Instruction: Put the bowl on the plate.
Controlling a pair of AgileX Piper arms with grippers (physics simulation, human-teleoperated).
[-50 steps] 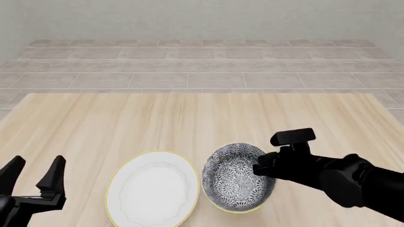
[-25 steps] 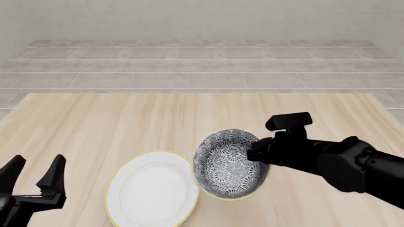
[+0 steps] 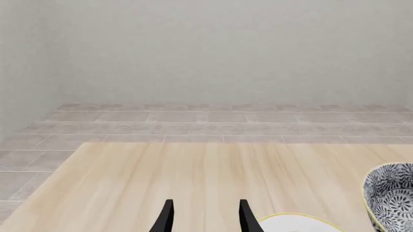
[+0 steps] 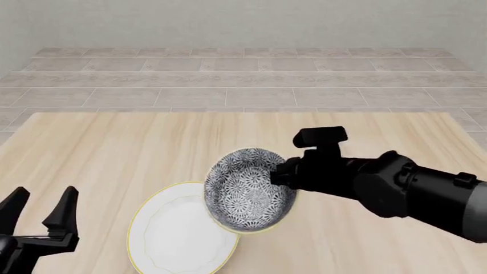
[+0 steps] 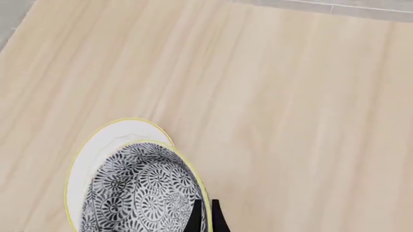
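Observation:
The patterned bowl (image 4: 247, 189) hangs above the table, tilted, its left part over the right edge of the white plate (image 4: 171, 234). My right gripper (image 4: 280, 172) is shut on the bowl's right rim. In the right wrist view the bowl (image 5: 139, 193) covers most of the plate (image 5: 90, 154), and the fingers (image 5: 197, 215) pinch its rim. My left gripper (image 4: 44, 208) stands open at the near left, apart from both dishes. The left wrist view has its fingertips (image 3: 166, 212), a sliver of the plate (image 3: 293, 223) and part of the bowl (image 3: 390, 193).
The wooden table (image 4: 152, 148) stretches ahead to its far edge, with a tiled floor (image 4: 243, 80) and a grey wall beyond. My right arm (image 4: 403, 185) crosses the near right part of the table.
My right gripper has lifted the bowl off the table and carried it left, from beside the plate to partly over the plate's right edge. The left gripper has not moved.

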